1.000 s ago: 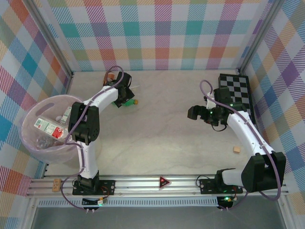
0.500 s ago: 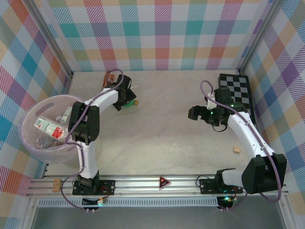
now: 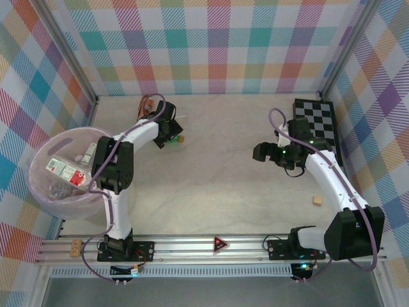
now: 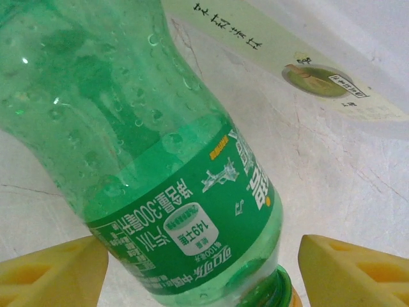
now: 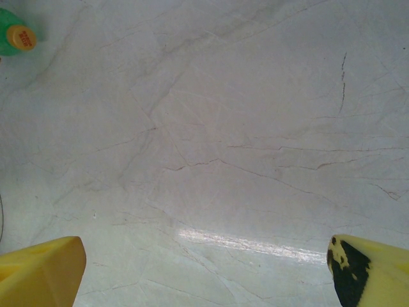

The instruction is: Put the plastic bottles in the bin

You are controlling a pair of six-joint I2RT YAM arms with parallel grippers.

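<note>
We saw a black-and-white checkerboard [image 3: 314, 121] lying flat at the far right of the pale marbled table [image 3: 217, 179], with a small tan cube [image 3: 315, 201] nearer on that side. A red triangle marker [image 3: 221, 244] sat on the near metal rail [image 3: 192, 246], and plaid walls [image 3: 211, 45] enclosed the table.

Lying on its side, slanting from upper left to lower centre of the left wrist frame: a green bottle [image 4: 192, 160] beaded with droplets, green label printed white, orange cap [image 5: 18, 38] (on the top view, upper left, cap pointing right). Near the far wall there, a brown-orange bottle [image 3: 147, 102]. At left, the round translucent pink-lilac bin [image 3: 39, 160], upright, holding a white carton [image 3: 64, 170] with red-and-green print, a white-and-green pack and a clear bottle.
</note>
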